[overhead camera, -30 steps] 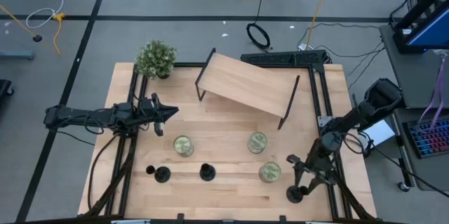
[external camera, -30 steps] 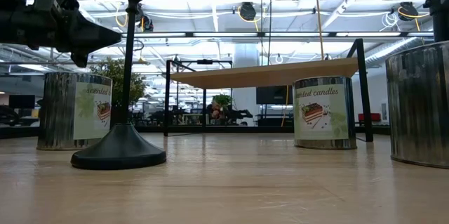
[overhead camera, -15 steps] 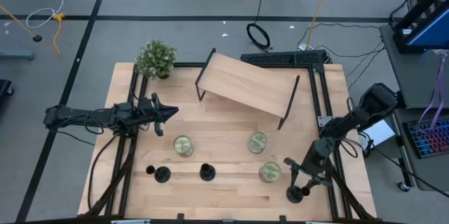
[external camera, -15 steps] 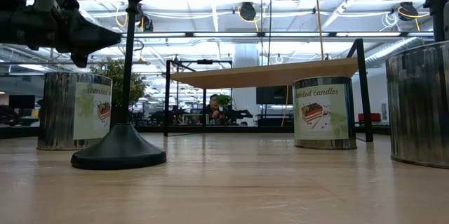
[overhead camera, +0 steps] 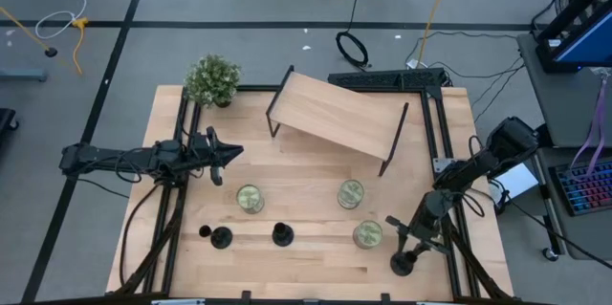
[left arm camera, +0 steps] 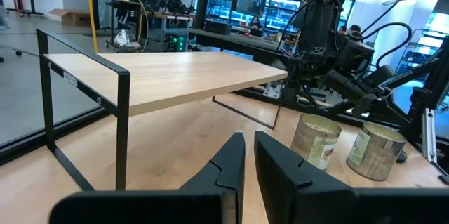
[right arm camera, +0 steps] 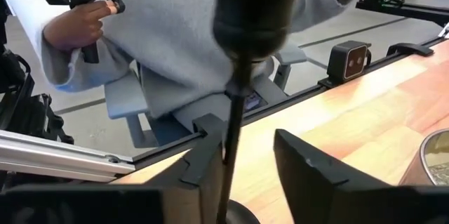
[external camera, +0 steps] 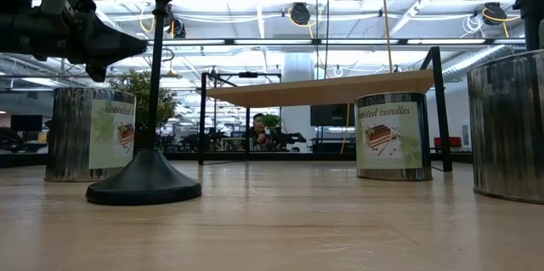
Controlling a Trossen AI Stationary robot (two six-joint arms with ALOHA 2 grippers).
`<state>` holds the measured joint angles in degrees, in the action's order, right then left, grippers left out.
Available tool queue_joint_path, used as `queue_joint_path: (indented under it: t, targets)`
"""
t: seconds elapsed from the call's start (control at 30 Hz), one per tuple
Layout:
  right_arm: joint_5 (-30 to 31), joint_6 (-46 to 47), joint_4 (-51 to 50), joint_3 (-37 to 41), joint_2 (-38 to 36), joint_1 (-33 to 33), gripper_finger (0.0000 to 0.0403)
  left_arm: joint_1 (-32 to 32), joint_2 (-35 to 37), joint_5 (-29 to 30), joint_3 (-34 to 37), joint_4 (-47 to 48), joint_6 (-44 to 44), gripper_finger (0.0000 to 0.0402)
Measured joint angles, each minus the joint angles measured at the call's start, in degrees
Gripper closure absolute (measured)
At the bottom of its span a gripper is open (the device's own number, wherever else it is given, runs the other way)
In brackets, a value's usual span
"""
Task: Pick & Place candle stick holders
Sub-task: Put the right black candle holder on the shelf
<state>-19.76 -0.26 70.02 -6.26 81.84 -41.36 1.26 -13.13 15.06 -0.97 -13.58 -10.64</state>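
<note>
Three black candle stick holders stand on their round bases near the table's near edge: two at the left [overhead camera: 221, 238] [overhead camera: 282, 235] and one at the right [overhead camera: 403, 265]. My right gripper [overhead camera: 402, 237] is open, around the right holder's stem. In the right wrist view its fingers [right arm camera: 203, 164] stand on either side of that holder's thin stem [right arm camera: 231, 133], under the cup top [right arm camera: 256, 6]. The stem runs close to one finger, and I cannot tell if they touch. My left gripper [overhead camera: 229, 155] is shut and empty, and hovers at the table's left, also in the low view [external camera: 85, 42].
Three greenish candle jars [overhead camera: 250, 198] [overhead camera: 350, 193] [overhead camera: 367, 234] stand mid-table, the last one next to my right gripper. A wooden shelf on black legs [overhead camera: 335, 114] and a potted plant [overhead camera: 212, 79] stand at the far side. A person in a grey sleeve [right arm camera: 175, 41] is beyond the table's edge.
My right arm has come down a little and turned, and its open gripper has stayed by the right holder. The holders and jars have not moved.
</note>
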Motion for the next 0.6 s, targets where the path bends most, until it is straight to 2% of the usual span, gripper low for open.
queue_joint_path:
  t: [0.3,0.6]
  targets:
    - [0.1,-0.6,-0.1,0.0,0.0,0.0,0.0389,0.0,0.0,0.0,0.0,0.0,1.5,0.0364]
    - [1.9,-4.4,2.6,0.0,-1.2,0.4,0.0388,0.0,0.0,0.0,0.0,0.0,1.6,0.0364]
